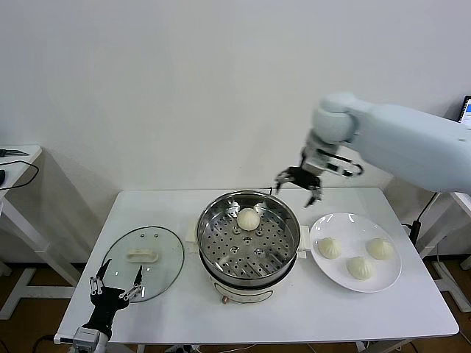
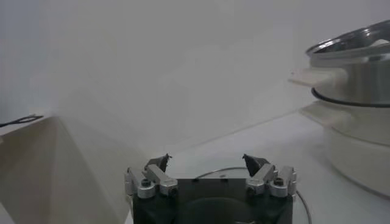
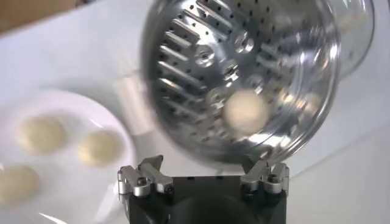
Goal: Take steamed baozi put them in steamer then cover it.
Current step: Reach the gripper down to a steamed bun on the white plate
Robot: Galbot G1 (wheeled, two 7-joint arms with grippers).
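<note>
One baozi [image 1: 248, 218] already sits on the perforated tray inside the steamer [image 1: 213, 220], toward its far side, so the first of four is done. The other three baozi [image 1: 328, 247] wait on the white plate [image 1: 324, 270] just right of the steamer, two across the far half and one nearer the front. My right gripper [image 1: 298, 183] hangs in the air above the steamer's far right rim, fingers spread and holding nothing; I judge its next job is to go to the plate for another bun. The lid [image 1: 166, 259] lies flat on the table [image 1: 309, 316] to the left of the steamer, handle up, so covering is not yet done. My left gripper [image 1: 115, 287] waits low at the near left edge of the table, by the lid's near rim, fingers open and empty. Roughly a quarter of the loading is finished; three buns and the lid remain.
</note>
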